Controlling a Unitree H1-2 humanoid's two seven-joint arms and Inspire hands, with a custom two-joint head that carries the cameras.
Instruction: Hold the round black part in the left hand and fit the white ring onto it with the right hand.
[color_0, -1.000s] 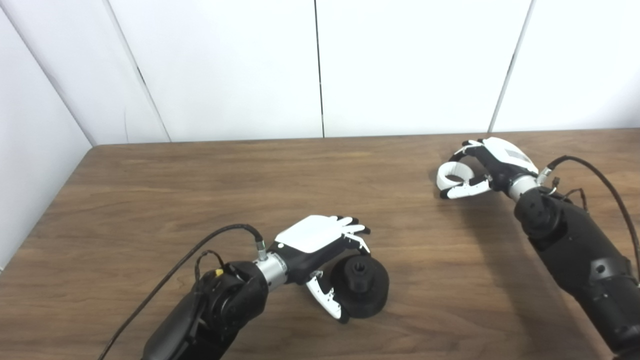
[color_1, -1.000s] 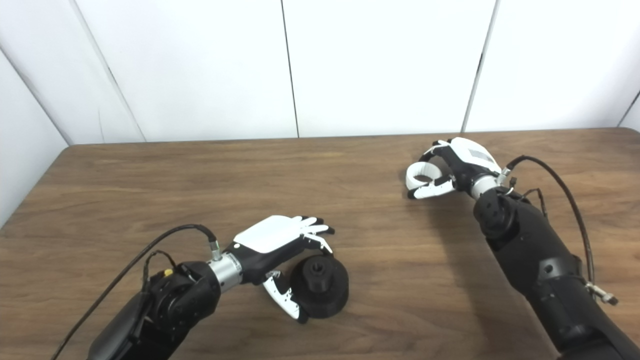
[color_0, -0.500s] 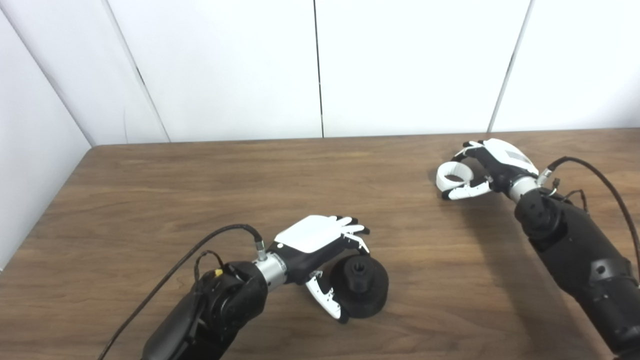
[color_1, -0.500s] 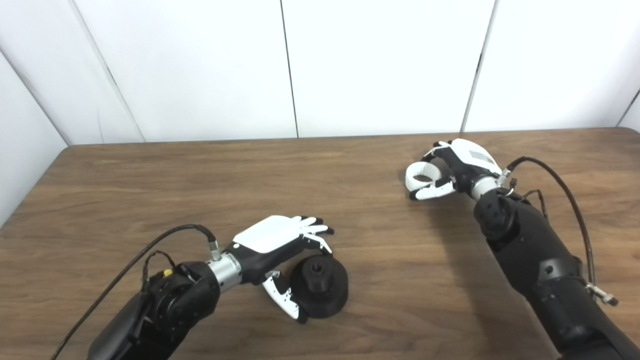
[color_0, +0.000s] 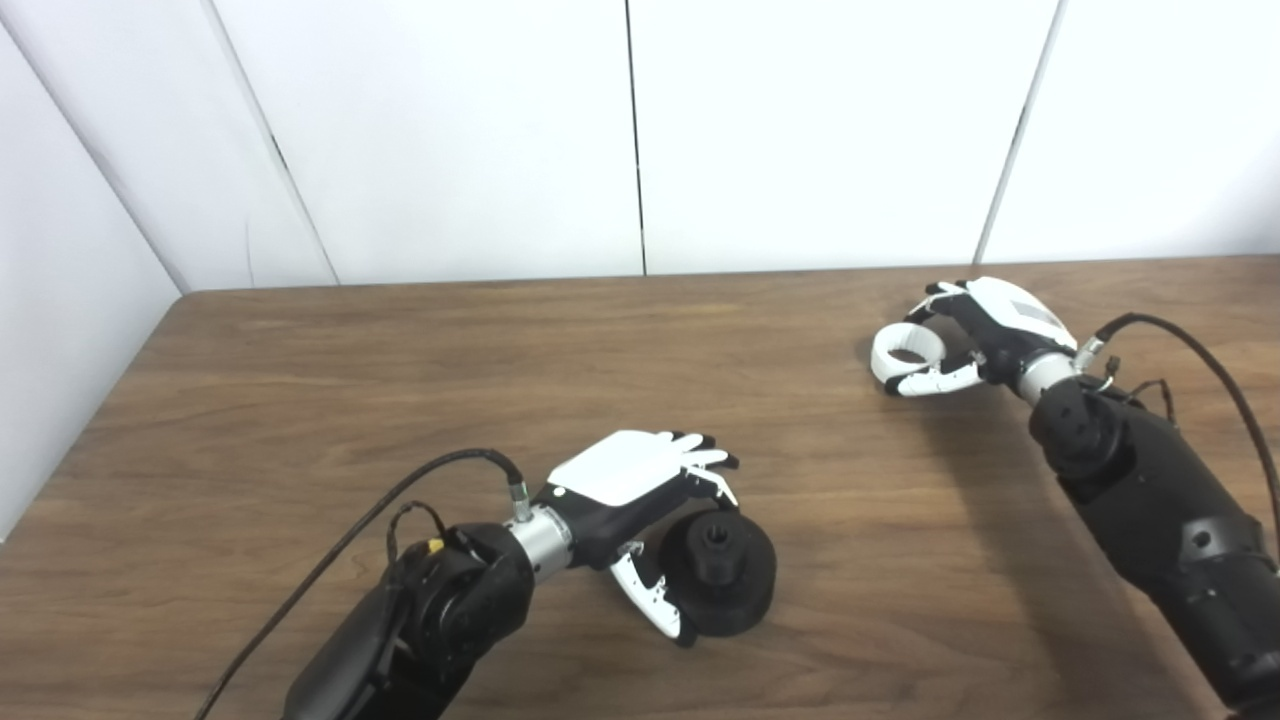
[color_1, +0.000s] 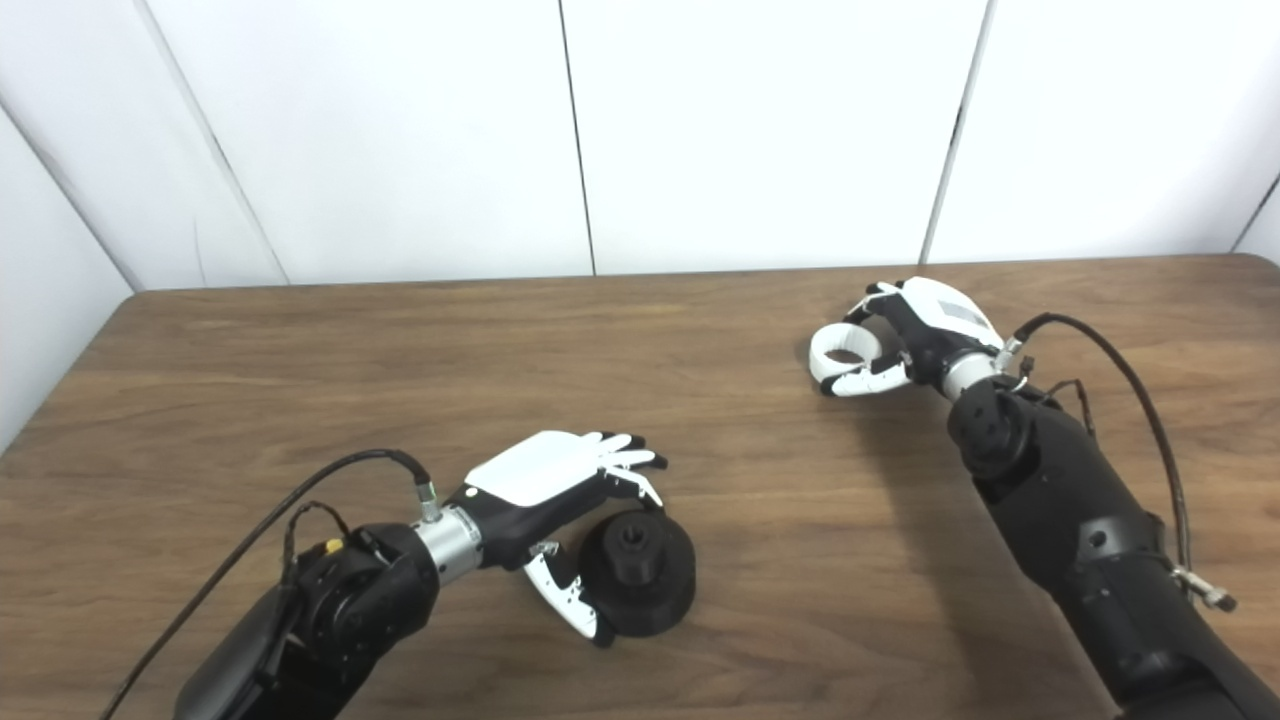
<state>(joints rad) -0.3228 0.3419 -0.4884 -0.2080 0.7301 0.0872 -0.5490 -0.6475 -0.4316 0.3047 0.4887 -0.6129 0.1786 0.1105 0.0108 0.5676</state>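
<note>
The round black part (color_0: 722, 572) rests on the wooden table (color_0: 400, 400) near the front middle. My left hand (color_0: 640, 480) wraps it, fingers over its far edge and thumb against its near left side. The white ring (color_0: 903, 348) is at the far right, held between the fingers and thumb of my right hand (color_0: 975, 335), above the tabletop. The ring also shows in the right eye view (color_1: 842, 350), as does the black part (color_1: 640, 575). The two hands are far apart.
White wall panels (color_0: 640, 130) stand behind the table's far edge. Black cables run along both forearms. The right forearm (color_0: 1150, 490) stretches over the table's right side.
The right hand with the white ring has not moved. The left hand and the black part have not moved.
</note>
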